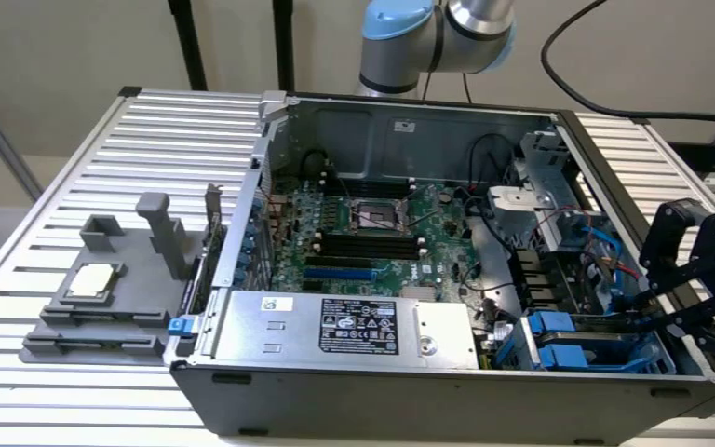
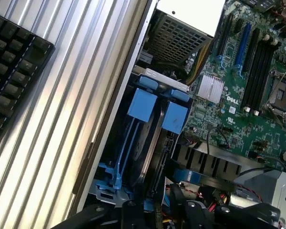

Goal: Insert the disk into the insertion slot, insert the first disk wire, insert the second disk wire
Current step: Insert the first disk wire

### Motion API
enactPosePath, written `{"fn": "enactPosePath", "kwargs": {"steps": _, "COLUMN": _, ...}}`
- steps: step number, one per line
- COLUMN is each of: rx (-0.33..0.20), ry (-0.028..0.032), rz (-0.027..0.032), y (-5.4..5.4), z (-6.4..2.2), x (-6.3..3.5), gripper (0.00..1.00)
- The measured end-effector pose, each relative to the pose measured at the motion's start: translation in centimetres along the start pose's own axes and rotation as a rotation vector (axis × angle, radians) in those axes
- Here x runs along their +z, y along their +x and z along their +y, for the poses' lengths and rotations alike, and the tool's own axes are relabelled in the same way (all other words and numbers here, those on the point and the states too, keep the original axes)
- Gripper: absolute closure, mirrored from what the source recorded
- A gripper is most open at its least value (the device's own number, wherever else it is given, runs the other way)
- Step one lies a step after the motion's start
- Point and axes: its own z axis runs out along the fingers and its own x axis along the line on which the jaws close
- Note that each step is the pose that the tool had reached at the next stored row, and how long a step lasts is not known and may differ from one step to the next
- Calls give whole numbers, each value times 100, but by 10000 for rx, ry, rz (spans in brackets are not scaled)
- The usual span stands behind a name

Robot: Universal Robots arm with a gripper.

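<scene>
The disk (image 2: 154, 143) stands on edge in the insertion slot (image 2: 109, 179), a grey-metal bay with blue plastic fittings at the case's corner. Two bright blue carrier tabs (image 2: 143, 105) flank the disk. In the exterior view the slot (image 1: 587, 352) lies at the case's front right, with the blue carrier (image 1: 554, 326) showing inside it. My gripper (image 1: 646, 315) reaches into the case from the exterior view's right, just above the slot's open end. In the wrist view the gripper (image 2: 157, 215) sits over the disk's near edge. Red and blue cables (image 1: 600, 244) run close by; which are the disk wires I cannot tell.
The open computer case (image 1: 457, 382) lies on a slatted metal table (image 1: 72, 168). A silver power supply with a black label (image 1: 345, 326) and the green motherboard (image 1: 370, 233) are inside. A grey fixture (image 1: 97, 298) stands at the exterior view's left. A black keyboard (image 2: 14, 71) lies beside the case.
</scene>
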Motion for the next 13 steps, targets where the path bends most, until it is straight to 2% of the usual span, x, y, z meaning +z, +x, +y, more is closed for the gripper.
{"fn": "enactPosePath", "kwargs": {"steps": 2, "rx": -146, "ry": 15, "rz": 7, "y": 1, "z": 0, "x": 2, "gripper": 67}}
{"fn": "enactPosePath", "kwargs": {"steps": 3, "rx": -212, "ry": 23, "rz": 10, "y": 1, "z": 0, "x": 4, "gripper": 75}}
{"fn": "enactPosePath", "kwargs": {"steps": 8, "rx": -528, "ry": 80, "rz": 28, "y": 1, "z": -1, "x": 12, "gripper": 75}}
{"fn": "enactPosePath", "kwargs": {"steps": 9, "rx": -579, "ry": 90, "rz": 31, "y": 1, "z": -1, "x": 14, "gripper": 76}}
{"fn": "enactPosePath", "kwargs": {"steps": 10, "rx": -617, "ry": 102, "rz": 36, "y": 0, "z": 0, "x": 14, "gripper": 83}}
{"fn": "enactPosePath", "kwargs": {"steps": 13, "rx": -690, "ry": 115, "rz": 43, "y": -3, "z": -2, "x": 16, "gripper": 83}}
